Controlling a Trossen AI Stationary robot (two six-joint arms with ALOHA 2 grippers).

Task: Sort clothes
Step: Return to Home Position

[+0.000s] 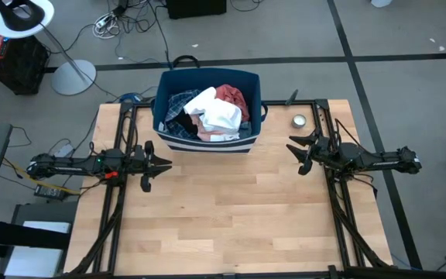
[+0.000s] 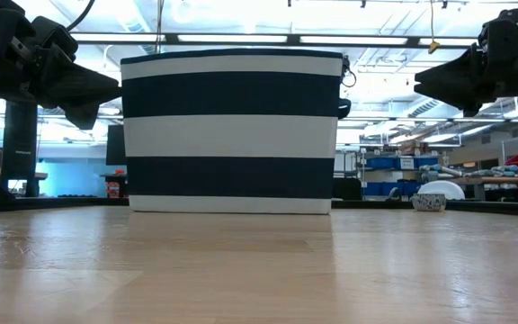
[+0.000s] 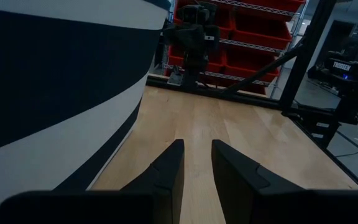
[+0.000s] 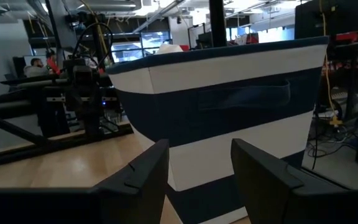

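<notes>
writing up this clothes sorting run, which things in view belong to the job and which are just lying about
Job: clothes heaped in the striped bin; left pincer and right pincer, both open and empty, raised either side of it.
Lying about: round tin on the table near the right pincer; floor lamp and cables beyond the table.

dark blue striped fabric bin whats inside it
Piled clothes: a white garment on top, a blue plaid shirt and a coral-red piece beside it. Anything beneath them is hidden.
</notes>
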